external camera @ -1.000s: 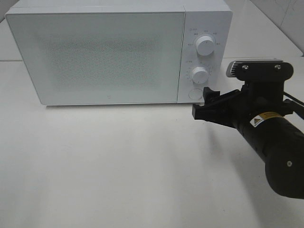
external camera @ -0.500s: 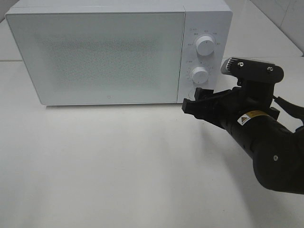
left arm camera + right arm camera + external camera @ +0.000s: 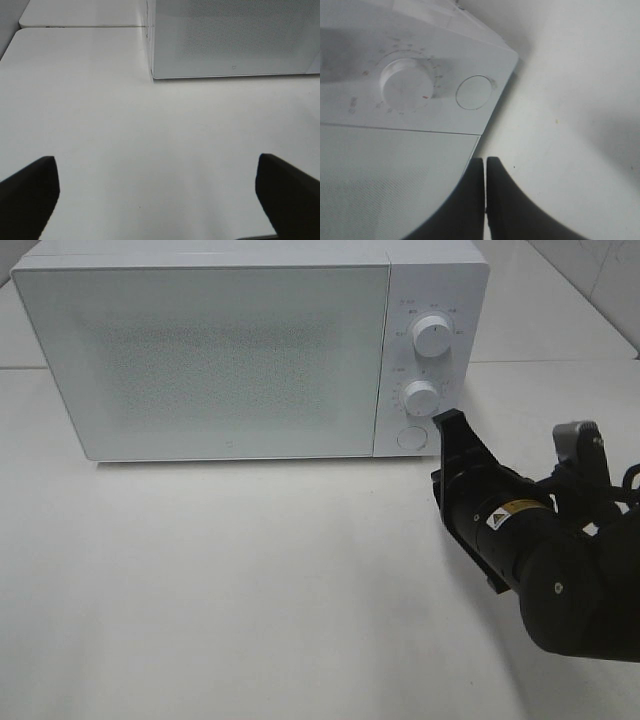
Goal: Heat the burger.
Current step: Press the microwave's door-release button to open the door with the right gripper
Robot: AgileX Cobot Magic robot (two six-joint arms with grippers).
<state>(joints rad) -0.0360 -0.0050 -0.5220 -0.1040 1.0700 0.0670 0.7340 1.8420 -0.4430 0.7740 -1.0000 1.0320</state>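
The burger is out of view. A white microwave (image 3: 230,350) stands at the back of the table with its door closed. My right gripper (image 3: 446,420) is shut and empty, its tip just right of the round door button (image 3: 408,438) below the lower knob (image 3: 421,397). In the right wrist view the shut fingertips (image 3: 485,165) point at the panel's lower edge, a little short of the button (image 3: 475,92) and knob (image 3: 406,82). My left gripper (image 3: 157,177) is open over bare table, facing the microwave's (image 3: 235,37) front left corner.
The upper knob (image 3: 432,336) sits above the lower one. A second white table surface (image 3: 560,310) lies behind and to the right. The white tabletop (image 3: 250,580) stretches in front of the microwave.
My right gripper has shut and rolled over, its wrist camera swinging to the right. Its tip has shifted from in front of the button to just right of it. The left arm has not moved.
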